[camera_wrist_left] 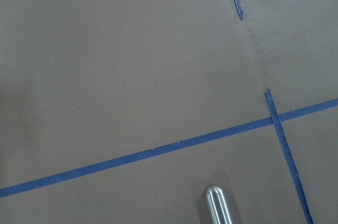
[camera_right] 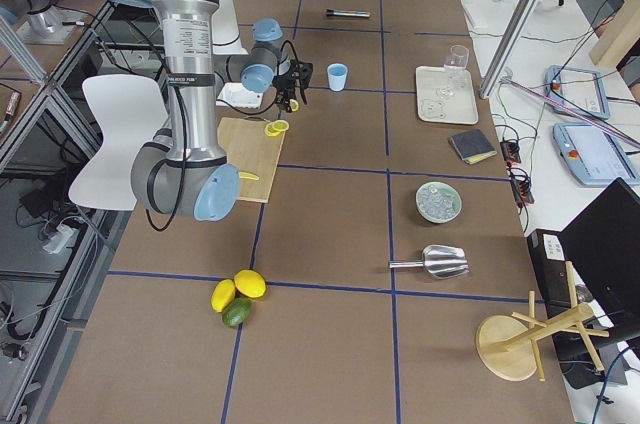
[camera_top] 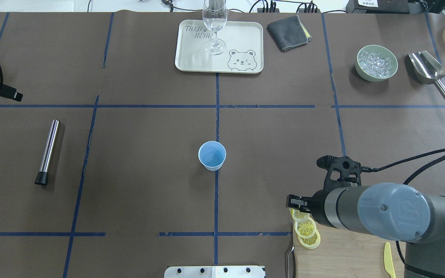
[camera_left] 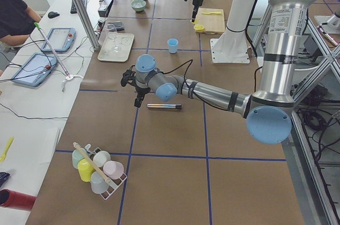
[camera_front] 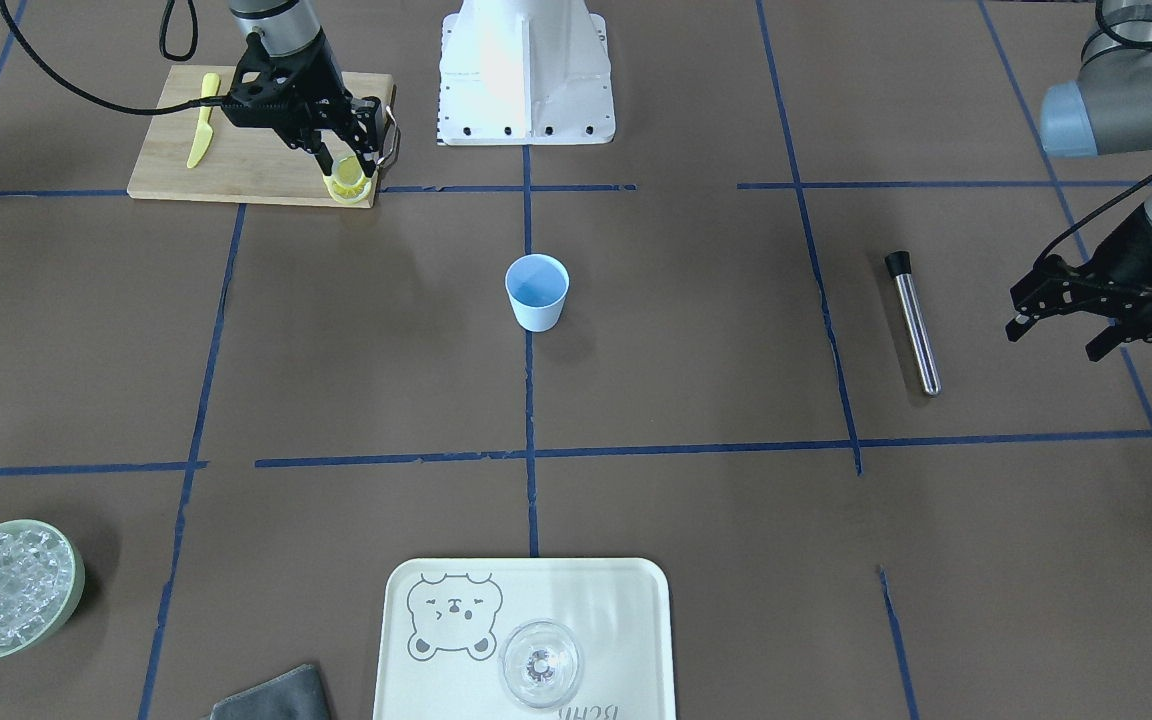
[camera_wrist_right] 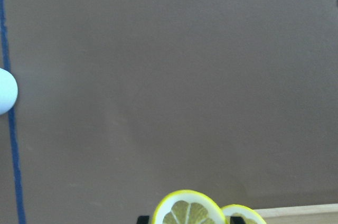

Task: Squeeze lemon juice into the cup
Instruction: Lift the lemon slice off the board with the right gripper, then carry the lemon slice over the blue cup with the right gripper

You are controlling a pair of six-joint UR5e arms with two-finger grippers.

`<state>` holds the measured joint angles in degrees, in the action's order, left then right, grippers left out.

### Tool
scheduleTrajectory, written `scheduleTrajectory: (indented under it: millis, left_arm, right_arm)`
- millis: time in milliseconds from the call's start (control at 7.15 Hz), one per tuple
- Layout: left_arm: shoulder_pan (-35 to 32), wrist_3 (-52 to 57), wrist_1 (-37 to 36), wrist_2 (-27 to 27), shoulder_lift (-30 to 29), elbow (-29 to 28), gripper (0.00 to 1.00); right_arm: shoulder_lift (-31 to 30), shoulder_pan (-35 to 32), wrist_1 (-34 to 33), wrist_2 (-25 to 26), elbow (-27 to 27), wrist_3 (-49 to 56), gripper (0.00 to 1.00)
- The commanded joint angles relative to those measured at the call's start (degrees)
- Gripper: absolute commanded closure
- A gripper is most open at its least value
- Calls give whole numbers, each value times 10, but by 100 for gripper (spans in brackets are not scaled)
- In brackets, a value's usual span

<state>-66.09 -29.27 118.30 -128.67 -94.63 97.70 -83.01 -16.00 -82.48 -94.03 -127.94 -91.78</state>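
Note:
The light-blue cup (camera_front: 537, 291) stands upright at the table's centre, with nothing showing inside it. Several lemon slices (camera_top: 306, 229) lie overlapped on the corner of the wooden cutting board (camera_front: 236, 160). My right gripper (camera_front: 348, 172) points down over that corner, its fingers pressed to both sides of the end lemon slice (camera_front: 348, 182). In the right wrist view that slice (camera_wrist_right: 187, 212) sits between the fingertips, with another slice (camera_wrist_right: 244, 215) behind it. My left gripper (camera_front: 1054, 341) hovers open and holds nothing at the far side, beside a metal rod (camera_front: 913, 322).
A yellow knife (camera_front: 202, 120) lies on the board. Near the operators' edge, a cream tray (camera_front: 436, 660) holds a clear glass (camera_front: 540, 663). A green bowl of ice (camera_front: 6, 588), a grey cloth (camera_front: 276, 695) and a metal scoop (camera_top: 427, 69) sit along that edge.

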Motion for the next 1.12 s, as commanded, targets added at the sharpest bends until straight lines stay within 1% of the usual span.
scheduleTrajectory:
  millis: [0, 140, 559, 699, 839, 979]
  left_arm:
    - [0, 0, 0, 0, 1, -1, 0]
    - [0, 1, 0, 0, 0, -1, 0]
    - [0, 2, 1, -1, 1, -5, 0]
    - [0, 0, 1, -1, 1, -3, 0]
    - [-1, 0, 1, -1, 1, -2, 0]
    - [-1, -1, 1, -1, 1, -1, 0]
  right_arm:
    - [122, -31, -86, -6, 33, 1, 42]
    - [185, -46, -114, -6, 68, 2, 42]
    - [277, -61, -110, -7, 158, 11, 42]
    - [321, -68, -109, -7, 206, 11, 42]
    - [343, -75, -108, -7, 233, 11, 42]
    - [344, -79, -87, -7, 252, 13, 39]
